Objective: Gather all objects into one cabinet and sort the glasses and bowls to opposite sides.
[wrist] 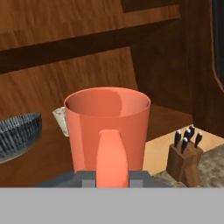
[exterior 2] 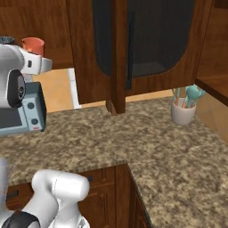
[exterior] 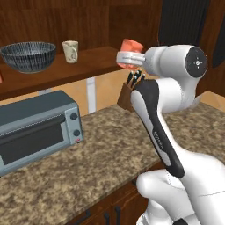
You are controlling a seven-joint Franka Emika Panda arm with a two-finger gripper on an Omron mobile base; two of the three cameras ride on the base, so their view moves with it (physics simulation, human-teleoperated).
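At the upper centre of the left base view, a plain salmon-orange cylindrical cup (exterior: 130, 49) is held upright in the two-finger gripper (exterior: 128, 58), whose jaws are closed on it; in the hand view the cup (wrist: 107, 131) is seen in the middle of the frame with its open mouth up. It is carried level with the long reddish-brown plank shelf (exterior: 94, 61) of the wooden wall cabinet, near the shelf's right end. At the upper left of that view the wide dark grey-blue ribbed bowl (exterior: 28, 56) stands on the shelf, with the small beige patterned cup (exterior: 70, 51) just beside it to the right.

The step in hand appears to be setting the cup onto the shelf. It would best be placed toward the right part of the plank, well apart from the bowl, so that the sides stay sorted. The cup should be kept upright, lowered until its base rests flat, and released only then. The wooden knife block (exterior: 128, 93) on the counter below should be cleared by the arm.
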